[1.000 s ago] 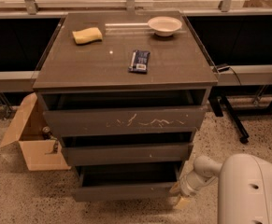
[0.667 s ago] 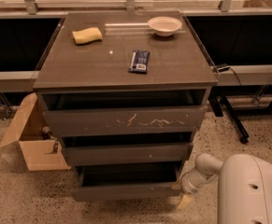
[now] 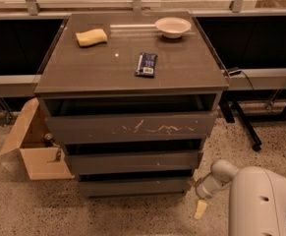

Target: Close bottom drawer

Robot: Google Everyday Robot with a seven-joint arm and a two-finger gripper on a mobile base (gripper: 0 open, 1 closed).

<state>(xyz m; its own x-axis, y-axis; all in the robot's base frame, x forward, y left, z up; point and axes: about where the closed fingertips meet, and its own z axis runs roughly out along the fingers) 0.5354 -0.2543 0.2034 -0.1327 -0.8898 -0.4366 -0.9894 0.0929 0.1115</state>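
The gripper [image 3: 199,200] is seen low at the cabinet's [image 3: 132,75] right front corner, over speckled floor [image 3: 132,215], just beside the plain bottom drawer [image 3: 132,186]; it is open.

One high camera, maybe robot-mounted, looks down mid-range at dark grey-brown three-drawer cabinet [image 3: 132,73]; gripper [image 3: 200,205] lower right.

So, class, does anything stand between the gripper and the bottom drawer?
Nothing visible does. The gripper sits low, close by the right end of the bottom drawer, and no object shows between them. The cardboard box stands off to the cabinet's left.
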